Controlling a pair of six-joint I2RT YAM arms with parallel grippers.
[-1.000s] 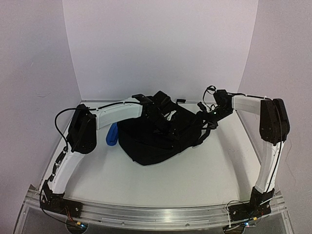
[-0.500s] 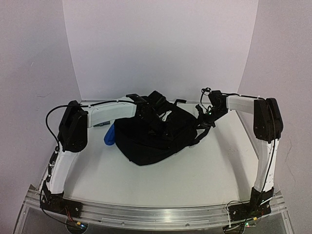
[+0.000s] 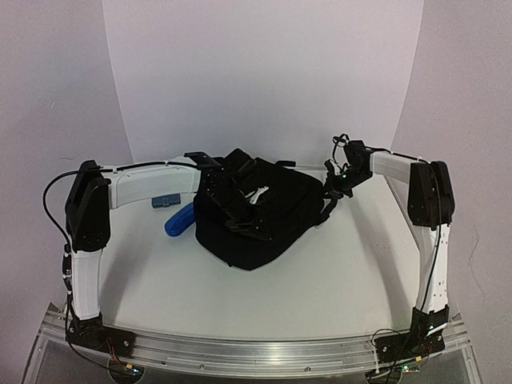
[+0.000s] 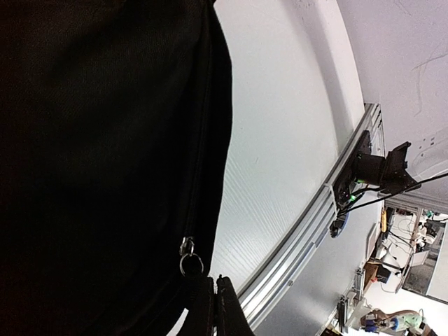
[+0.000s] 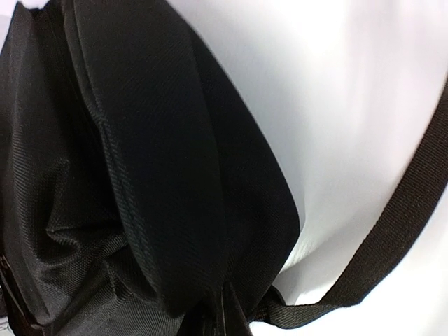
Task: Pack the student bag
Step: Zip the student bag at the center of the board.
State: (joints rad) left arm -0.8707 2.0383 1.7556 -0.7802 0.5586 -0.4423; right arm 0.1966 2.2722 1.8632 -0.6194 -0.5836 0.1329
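Currently lying between the two pincers: student bag (image 3: 256, 220), a black woven fabric sack, soft and rounded, spreading over the white table (image 3: 336, 280).

- Left gripper (image 4: 214, 311): its fingers are pressing together at the bag's zip pull. A small metal zip ring (image 4: 189, 260) is dangling just beyond the tips.
- Right gripper (image 5: 224, 315): it is pinching tight on a ribbed fold of the bag. A flat webbing strap (image 5: 392, 231) is running off to one side of the tips.
- Blue item (image 3: 179, 222): smooth and elongated, it is resting beside the bag, outward of the left pincer.
- Small grey-blue block (image 3: 166, 200): it is sitting under the left forearm.

Against a second ago, the left elbow is standing farther out and higher. The blue item is showing more fully, and the grey-blue block is newly showing. The bag is sitting slightly shifted, with its top drawn toward the left pincer.
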